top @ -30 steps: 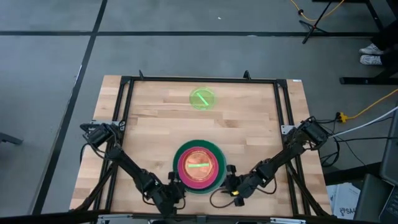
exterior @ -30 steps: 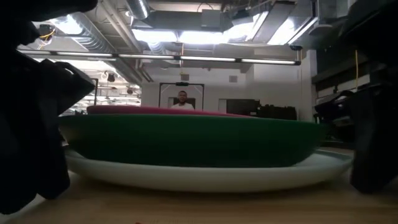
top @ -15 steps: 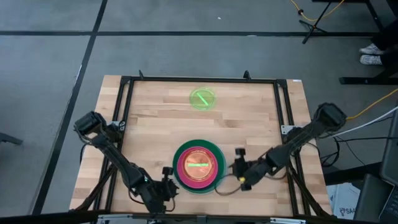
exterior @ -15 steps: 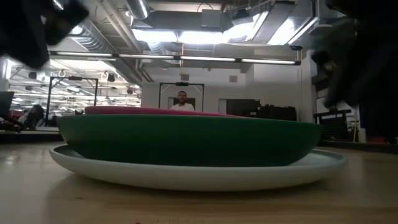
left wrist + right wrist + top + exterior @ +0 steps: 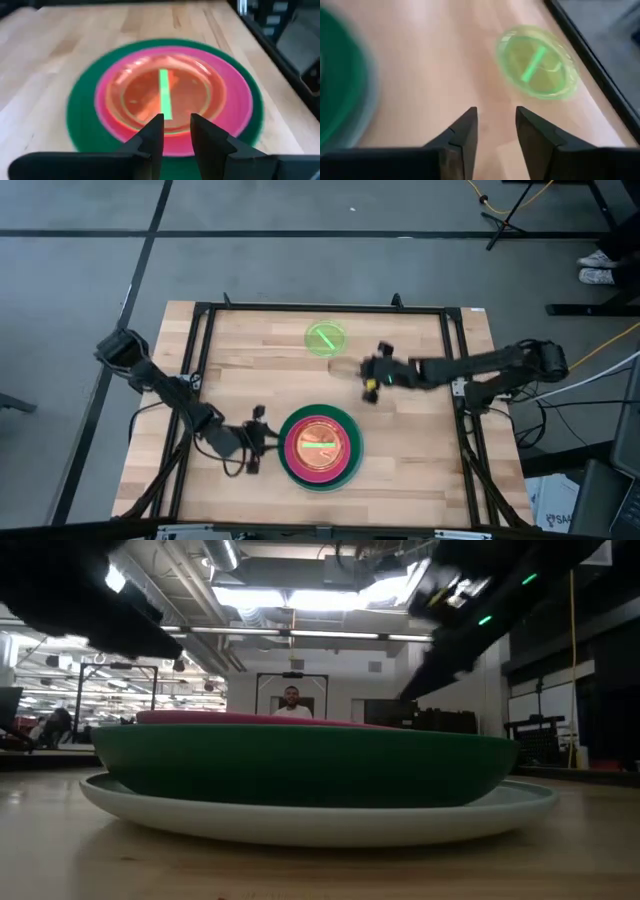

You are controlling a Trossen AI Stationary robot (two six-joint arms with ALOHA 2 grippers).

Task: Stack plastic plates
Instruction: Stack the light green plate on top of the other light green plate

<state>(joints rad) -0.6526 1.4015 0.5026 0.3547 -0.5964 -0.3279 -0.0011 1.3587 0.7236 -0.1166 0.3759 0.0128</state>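
Note:
A stack of plates sits near the table's near edge. A pale light-blue plate rests on the wood, with a dark-green one on it, then magenta, then small orange-red plates with a green streak. One translucent lime-green plate lies flat and alone near the far edge. My left gripper hovers just left of the stack, narrowly open and pointing at it. My right gripper is in the air between the stack and the lime plate, narrowly open.
A black metal frame runs around the tabletop. Bare wood lies left, right and far of the stack. Cables hang by the table's right edge. A person stands far back in the room.
Both grippers have risen from the tabletop beside the stack's near side. The left one has moved toward the far edge and a little toward the left. The right one has swung quickly toward the far edge, toward the lime-green plate. The plates have stayed put.

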